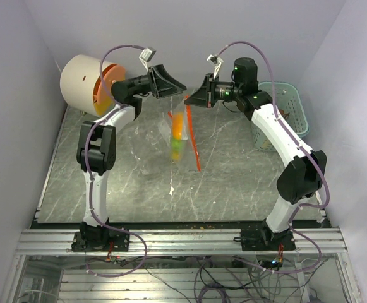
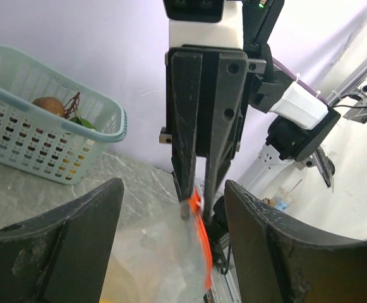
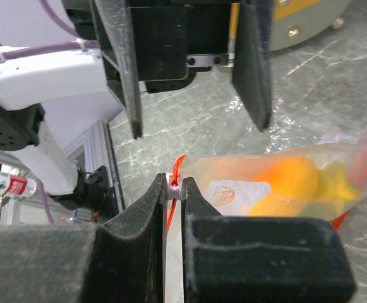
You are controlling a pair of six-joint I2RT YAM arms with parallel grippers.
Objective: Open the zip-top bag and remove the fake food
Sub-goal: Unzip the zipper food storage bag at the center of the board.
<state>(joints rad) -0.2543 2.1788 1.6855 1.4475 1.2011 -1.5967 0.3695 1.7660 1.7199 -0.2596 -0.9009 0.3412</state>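
The zip-top bag hangs in the air over the middle of the table, its red-orange zip strip trailing down. The fake food, orange and green pieces, sits inside it; it also shows in the right wrist view. My right gripper is shut on the white slider at the bag's top corner and holds the bag up. My left gripper is open, facing the right one. Its fingers stand on either side of the bag's top without touching it.
A pale teal perforated basket stands at the back right, holding a brown piece. A large cream cylinder with an orange end sits at the back left. A small white scrap lies on the marbled tabletop.
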